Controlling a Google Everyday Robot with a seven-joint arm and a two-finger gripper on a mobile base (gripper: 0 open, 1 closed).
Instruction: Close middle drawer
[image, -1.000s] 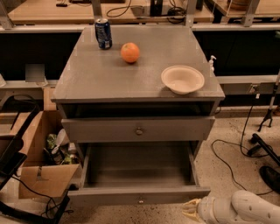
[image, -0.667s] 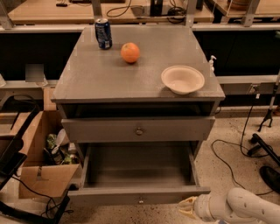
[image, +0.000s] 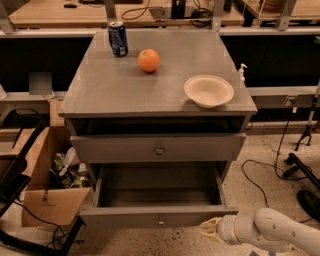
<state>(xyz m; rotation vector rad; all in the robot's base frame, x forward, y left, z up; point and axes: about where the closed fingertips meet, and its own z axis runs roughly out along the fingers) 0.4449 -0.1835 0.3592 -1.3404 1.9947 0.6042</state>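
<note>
In the camera view the grey cabinet (image: 150, 95) stands with its middle drawer (image: 125, 217) pulled far out, its flat front and small knob (image: 161, 220) low in the frame; the top drawer (image: 115, 148) above it sits only slightly proud of the cabinet's body; a blue can (image: 118, 38), an orange (image: 149, 60) and a pale bowl (image: 208, 91) rest on the cabinet top, apart from one another; a cardboard box (image: 50, 205) sits on the floor to the left; the gripper (image: 210, 230) is at the lower right on its white arm (image: 270, 232), just beside the right end of the drawer front; whether it touches the front, and whether it is open or closed, I cannot tell; the step in hand looks like the approach before the push; the next move calls for firm contact on the front, nearer the knob than the corner, then a straight push toward the cabinet so the box runs in square and does not jam
</note>
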